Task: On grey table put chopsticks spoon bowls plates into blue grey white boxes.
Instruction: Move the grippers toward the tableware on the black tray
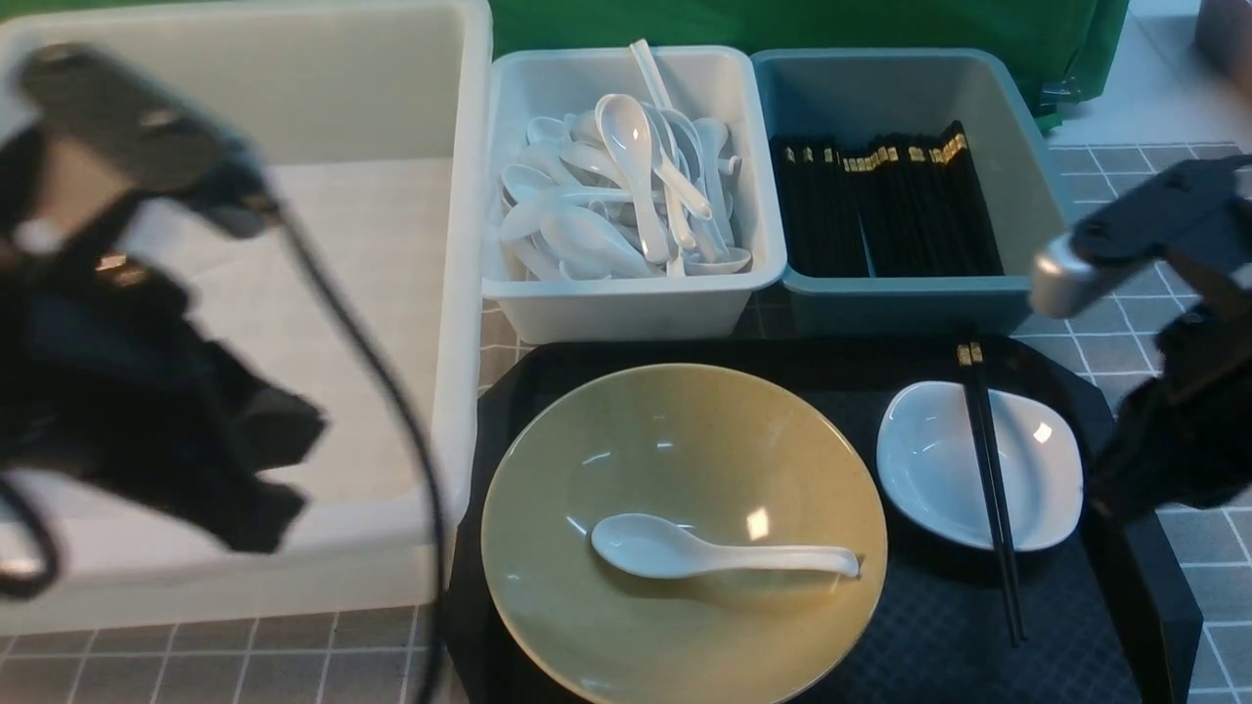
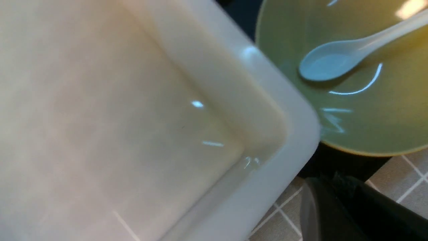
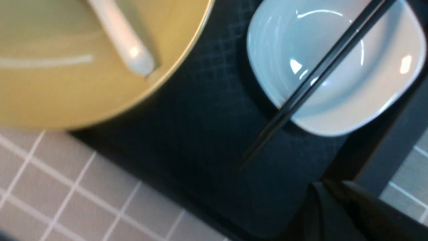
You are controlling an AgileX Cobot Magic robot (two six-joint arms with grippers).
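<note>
Front view: yellow bowl (image 1: 548, 469) on black tray (image 1: 939, 626), near centre. White spoon (image 1: 704, 552) lying inside bowl, scoop left, handle right. Small white plate (image 1: 929, 460) right of bowl, same tray. Chopsticks (image 1: 993, 489) across plate, gold ends far, tips near.

Large white box (image 1: 460, 293) left. Grey-white box (image 1: 626, 303) far centre, holds piled spoons (image 1: 626, 196). Blue box (image 1: 900, 308) far right, holds stacked chopsticks (image 1: 880, 215). All on grey table (image 1: 196, 655).

Left gripper (image 1: 279, 469) blurred, over large white box; jaws: cannot tell. Right gripper (image 1: 1135, 469) at tray's right edge, beside plate; jaws: cannot tell.
</note>
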